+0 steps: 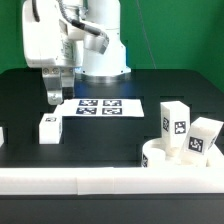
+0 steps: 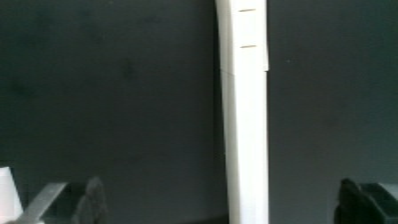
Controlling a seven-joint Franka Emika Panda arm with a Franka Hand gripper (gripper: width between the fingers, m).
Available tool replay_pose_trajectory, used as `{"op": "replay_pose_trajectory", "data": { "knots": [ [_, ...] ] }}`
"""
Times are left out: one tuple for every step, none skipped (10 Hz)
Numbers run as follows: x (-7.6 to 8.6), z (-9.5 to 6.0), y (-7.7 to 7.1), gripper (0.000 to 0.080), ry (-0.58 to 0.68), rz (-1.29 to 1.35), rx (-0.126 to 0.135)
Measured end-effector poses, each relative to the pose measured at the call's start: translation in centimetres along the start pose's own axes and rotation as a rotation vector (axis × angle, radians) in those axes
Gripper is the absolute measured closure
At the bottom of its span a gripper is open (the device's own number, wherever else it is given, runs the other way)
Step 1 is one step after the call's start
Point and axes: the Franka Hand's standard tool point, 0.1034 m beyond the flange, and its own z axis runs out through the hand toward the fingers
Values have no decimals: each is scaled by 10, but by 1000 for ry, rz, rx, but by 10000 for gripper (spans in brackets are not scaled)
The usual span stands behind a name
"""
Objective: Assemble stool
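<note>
My gripper hangs open over the table toward the exterior view's left, nothing between its fingers. Just in front of it and lower, one white block leg with a black-and-white tag lies on the black table. At the exterior view's right, two more tagged legs stand in the round white seat, which they partly cover. In the wrist view my gripper shows only its two dark fingertips, wide apart, over black table, with a long white bar lying on the table beyond them.
The marker board lies flat in front of the arm's base. A long white bar runs along the table's front edge. A small white piece shows at the exterior view's left edge, and a white corner at the wrist view's edge.
</note>
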Motion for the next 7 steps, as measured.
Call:
{"op": "replay_pose_trajectory", "data": {
  "knots": [
    [-1,1,1,151,3,-90,-13],
    [-4,4,1,151,10,-324,-70],
    [-2,4,-2,151,12,-479,-101],
    [2,4,-1,151,15,-566,-96],
    [16,4,2,151,24,-684,-69],
    [18,4,2,151,29,-778,-81],
    [18,4,2,151,28,-902,-86]
  ]
}}
